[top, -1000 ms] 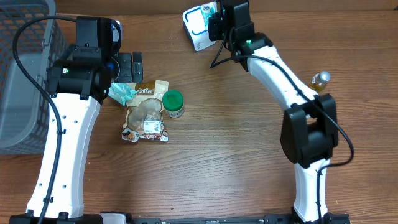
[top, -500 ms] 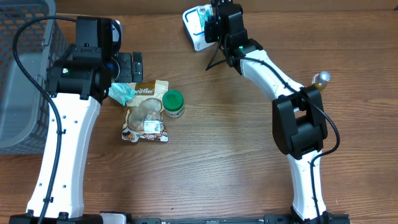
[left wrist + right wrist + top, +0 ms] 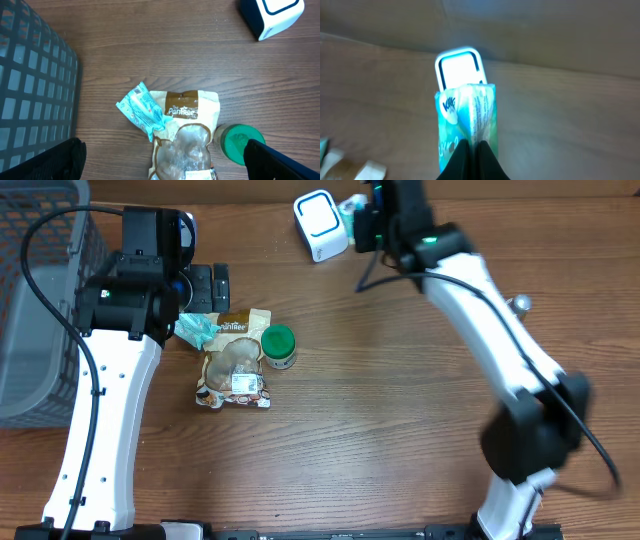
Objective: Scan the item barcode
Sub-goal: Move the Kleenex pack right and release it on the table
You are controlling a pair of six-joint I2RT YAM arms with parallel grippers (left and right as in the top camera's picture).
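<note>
The small teal-and-white soft plastic packet (image 3: 465, 117) looked light and limp. Its crinkly film wrapper would likely bend easily and slide out of a loose pinch. On that judgement, the sealed end seam was the best place to take hold, since it left the printed faces free for the reader. The packet hung in the air at the far edge of the wooden table (image 3: 380, 410), just to the right of the white rounded scanner box with a blue-rimmed window (image 3: 459, 67). It was well apart from the other goods.

The right claw (image 3: 470, 150) was pinched fully together on the packet's lower edge, with the film pressed thin between its dark fingers. In the wrist view the packet's top overlapped the scanner's window, but whether the two touched could not be told.

The left claw (image 3: 212, 287) stood at its widest and held nothing. It hovered over a brown-and-clear snack pouch (image 3: 185, 135), a second teal wrapper (image 3: 141, 109) and a green-lidded jar (image 3: 241, 142).
</note>
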